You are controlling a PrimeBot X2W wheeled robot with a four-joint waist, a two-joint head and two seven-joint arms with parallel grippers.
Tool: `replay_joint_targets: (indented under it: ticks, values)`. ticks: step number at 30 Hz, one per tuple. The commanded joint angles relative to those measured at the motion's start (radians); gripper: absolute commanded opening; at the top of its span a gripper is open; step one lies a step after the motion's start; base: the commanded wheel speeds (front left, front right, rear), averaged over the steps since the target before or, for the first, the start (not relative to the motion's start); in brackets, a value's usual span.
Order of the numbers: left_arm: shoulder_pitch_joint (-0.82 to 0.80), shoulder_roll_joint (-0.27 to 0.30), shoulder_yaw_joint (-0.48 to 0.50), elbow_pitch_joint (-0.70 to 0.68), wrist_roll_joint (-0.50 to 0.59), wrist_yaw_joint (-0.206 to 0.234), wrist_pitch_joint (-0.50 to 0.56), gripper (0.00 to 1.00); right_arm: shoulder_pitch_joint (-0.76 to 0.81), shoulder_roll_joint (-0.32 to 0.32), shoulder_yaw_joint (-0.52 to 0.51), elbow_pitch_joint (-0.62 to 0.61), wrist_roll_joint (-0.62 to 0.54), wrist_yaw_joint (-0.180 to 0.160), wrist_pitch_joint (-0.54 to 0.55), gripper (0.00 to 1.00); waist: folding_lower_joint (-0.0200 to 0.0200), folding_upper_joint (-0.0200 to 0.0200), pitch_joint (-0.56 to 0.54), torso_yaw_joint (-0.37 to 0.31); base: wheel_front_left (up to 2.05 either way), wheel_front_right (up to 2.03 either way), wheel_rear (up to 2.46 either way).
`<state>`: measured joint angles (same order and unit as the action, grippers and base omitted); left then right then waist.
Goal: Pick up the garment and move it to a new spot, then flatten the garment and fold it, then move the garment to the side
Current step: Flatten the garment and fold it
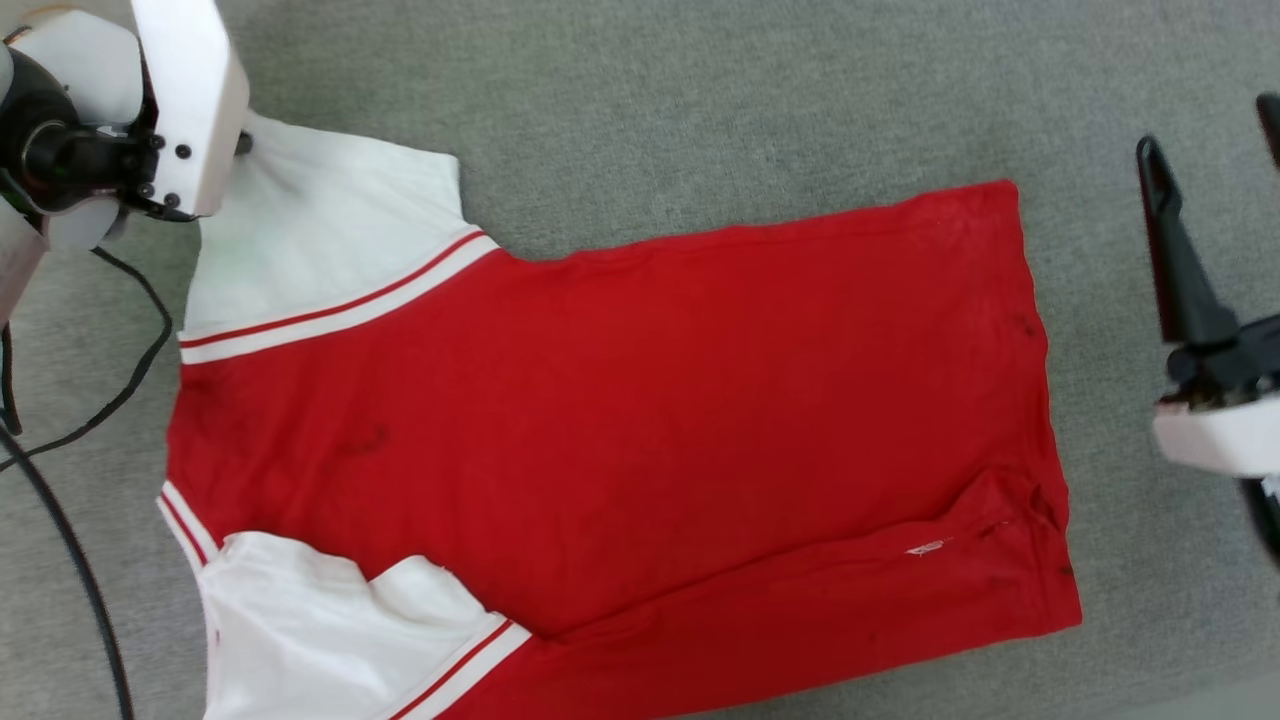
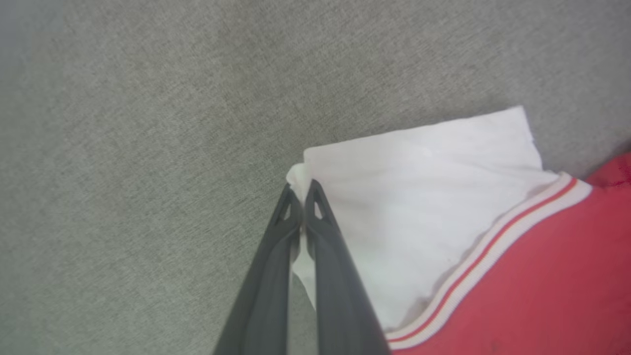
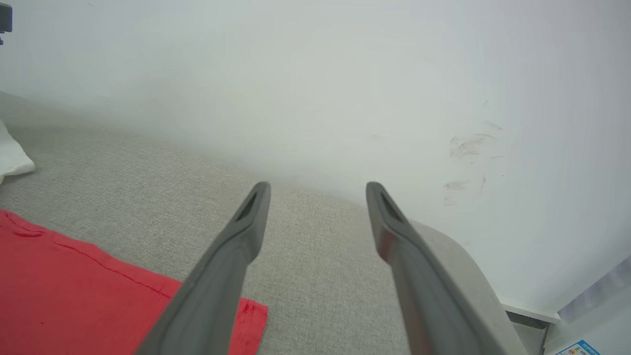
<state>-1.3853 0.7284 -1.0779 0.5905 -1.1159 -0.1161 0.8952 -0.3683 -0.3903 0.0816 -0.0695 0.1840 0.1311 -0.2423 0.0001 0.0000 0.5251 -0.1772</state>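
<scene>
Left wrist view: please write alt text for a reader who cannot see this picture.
The left gripper is shut on the corner of the white sleeve of a red jersey T-shirt with red-and-white striped seam trim. The shirt lies on a grey fabric surface.

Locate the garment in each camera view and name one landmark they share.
Head view: the garment lies spread across the middle, white sleeves at left, hem at right.
Left wrist view: its white sleeve sits at lower right, corner pinched by the left gripper.
Right wrist view: its red hem corner sits at lower left; the right gripper is open.
Shared landmark: the grey fabric surface under it.
</scene>
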Motion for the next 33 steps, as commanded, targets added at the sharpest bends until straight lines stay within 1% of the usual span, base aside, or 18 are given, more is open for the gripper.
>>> replay_joint_targets:
  ticks: [1,3,5,8,11,14,15,16,17,20,22,25,29,33]
  values:
    - [0.009,-0.009,0.008,-0.005,-0.009,-0.007,-0.032,0.0,-0.045,-0.031,0.005,-0.002,-0.006,-0.001,0.047,1.0,-0.0001,0.0,-0.033,0.02,0.0,0.0,0.0]
    - [0.018,-0.016,0.008,-0.018,-0.017,-0.011,-0.06,0.0,-0.084,-0.071,0.013,0.004,0.008,-0.001,0.119,1.0,-0.0001,0.0,-0.052,0.034,0.0,0.0,0.0]
    - [0.023,-0.02,-0.002,-0.038,-0.016,-0.011,-0.082,0.0,-0.119,-0.109,0.04,0.02,0.043,-0.001,0.223,1.0,-0.0001,0.0,-0.069,0.047,0.0,0.0,0.0]
    - [0.031,-0.023,-0.036,-0.096,-0.007,-0.013,-0.103,0.0,-0.178,-0.193,0.101,0.046,0.133,-0.001,0.409,1.0,-0.0001,0.0,-0.09,0.072,0.0,0.0,0.0]
    - [0.031,-0.011,-0.069,-0.158,-0.009,-0.013,-0.125,0.0,-0.223,-0.284,0.196,0.074,0.251,-0.001,0.615,1.0,-0.0001,0.0,-0.101,0.095,0.0,0.0,0.0]
    - [0.024,-0.006,-0.095,-0.212,-0.013,-0.013,-0.147,0.0,-0.292,-0.368,0.269,0.095,0.349,-0.001,0.765,1.0,-0.0001,0.0,-0.101,0.118,0.0,0.0,0.0]
    - [0.018,-0.005,-0.105,-0.228,-0.013,-0.013,-0.153,0.0,-0.307,-0.385,0.295,0.108,0.383,-0.001,0.809,1.0,-0.0001,0.0,-0.1,0.126,0.0,0.0,0.0]
    - [0.013,-0.004,-0.111,-0.24,-0.012,-0.013,-0.16,0.0,-0.323,-0.395,0.321,0.119,0.414,-0.001,0.847,1.0,-0.0001,0.0,-0.098,0.134,0.0,0.0,0.0]
    - [0.013,-0.004,-0.111,-0.24,-0.012,-0.013,-0.16,0.0,-0.323,-0.395,0.321,0.119,0.414,-0.001,0.847,1.0,-0.0001,0.0,-0.098,0.134,0.0,0.0,0.0]
    - [0.001,-0.008,-0.132,-0.272,-0.011,-0.013,-0.177,0.0,-0.384,-0.431,0.39,0.148,0.502,-0.001,0.962,1.0,-0.0001,0.0,-0.09,0.157,0.0,0.0,0.0]
    - [-0.005,-0.009,-0.144,-0.288,-0.007,-0.013,-0.187,0.0,-0.414,-0.433,0.432,0.169,0.563,-0.001,1.036,1.0,-0.0001,0.0,-0.083,0.168,0.0,0.0,0.0]
    - [-0.022,-0.013,-0.157,-0.311,-0.006,-0.013,-0.203,0.0,-0.465,-0.438,0.483,0.208,0.617,-0.001,1.133,1.0,-0.0001,0.0,-0.071,0.185,0.0,0.0,0.0]
    - [-0.032,-0.022,-0.172,-0.328,0.001,-0.013,-0.22,0.0,-0.5,-0.4,0.51,0.293,0.665,-0.001,1.217,1.0,-0.0001,0.0,-0.054,0.206,0.0,0.0,0.0]
    - [-0.048,-0.026,-0.183,-0.35,0.004,-0.013,-0.23,0.0,-0.519,-0.371,0.538,0.355,0.666,-0.001,1.231,1.0,-0.0001,0.0,-0.037,0.223,0.0,0.0,0.0]
